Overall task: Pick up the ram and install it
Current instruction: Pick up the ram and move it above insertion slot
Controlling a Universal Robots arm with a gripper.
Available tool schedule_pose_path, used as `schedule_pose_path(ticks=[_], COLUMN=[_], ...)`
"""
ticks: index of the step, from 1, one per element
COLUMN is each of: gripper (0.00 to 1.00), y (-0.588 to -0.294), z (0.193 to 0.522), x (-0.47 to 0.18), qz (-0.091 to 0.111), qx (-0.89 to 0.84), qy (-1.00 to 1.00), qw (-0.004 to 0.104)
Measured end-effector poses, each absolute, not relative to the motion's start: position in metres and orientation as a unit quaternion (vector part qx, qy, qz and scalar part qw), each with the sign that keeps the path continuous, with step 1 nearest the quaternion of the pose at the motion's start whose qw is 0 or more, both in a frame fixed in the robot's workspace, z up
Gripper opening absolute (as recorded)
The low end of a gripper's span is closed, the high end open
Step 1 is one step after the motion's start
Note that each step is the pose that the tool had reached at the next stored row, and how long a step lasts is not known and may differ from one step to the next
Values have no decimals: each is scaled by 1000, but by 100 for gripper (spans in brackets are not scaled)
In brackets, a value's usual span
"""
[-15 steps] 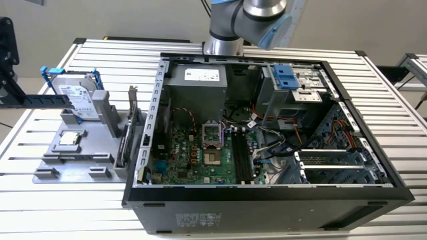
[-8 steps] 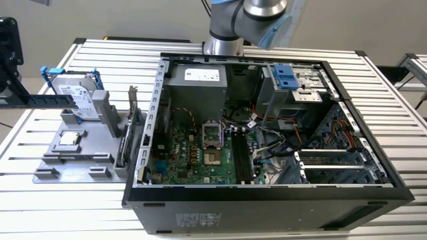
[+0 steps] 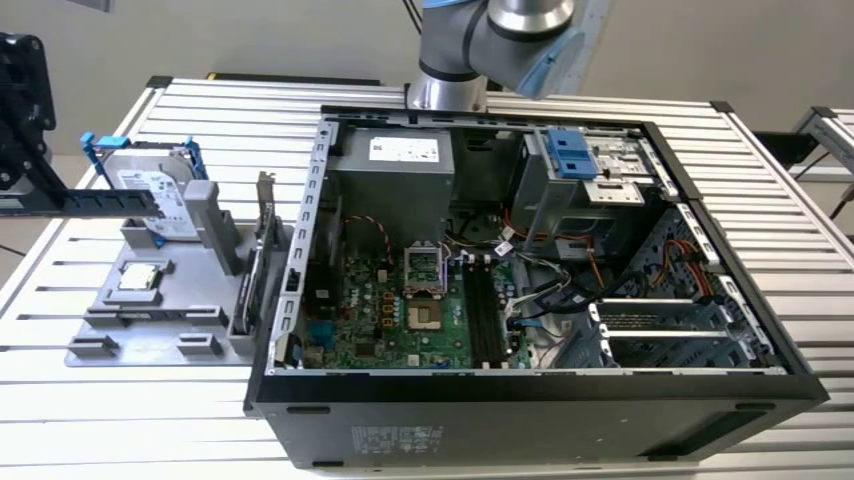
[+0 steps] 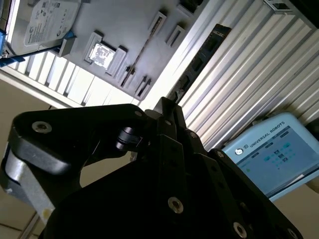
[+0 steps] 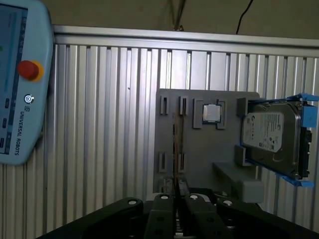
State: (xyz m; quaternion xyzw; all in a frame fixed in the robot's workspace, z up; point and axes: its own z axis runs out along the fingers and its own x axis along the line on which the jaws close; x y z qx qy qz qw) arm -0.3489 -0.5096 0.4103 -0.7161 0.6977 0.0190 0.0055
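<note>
dark brand lettering on blue teach pendant (image 5: 17,99) | printed sticker (image 5: 266,132) on hard drive (image 5: 286,154) | white label (image 3: 403,150) on power supply (image 3: 387,195), 10 o'clock inside computer case (image 3: 534,385)

I am seeing my gripper (image 5: 177,191) looking black and the memory stick (image 3: 107,201) dark. The table (image 5: 99,124) is showing silver stripes, the tray (image 5: 209,149) grey, the hard drive (image 5: 271,132) silver inside a blue frame, the computer case (image 3: 534,385) black.
</note>
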Motion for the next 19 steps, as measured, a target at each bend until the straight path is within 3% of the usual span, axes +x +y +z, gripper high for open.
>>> schedule_pose_path(ticks=[19], gripper=[0], y=[-510], z=[410], x=[-335], qz=[19], qx=[-716], qy=[698], qw=[5])
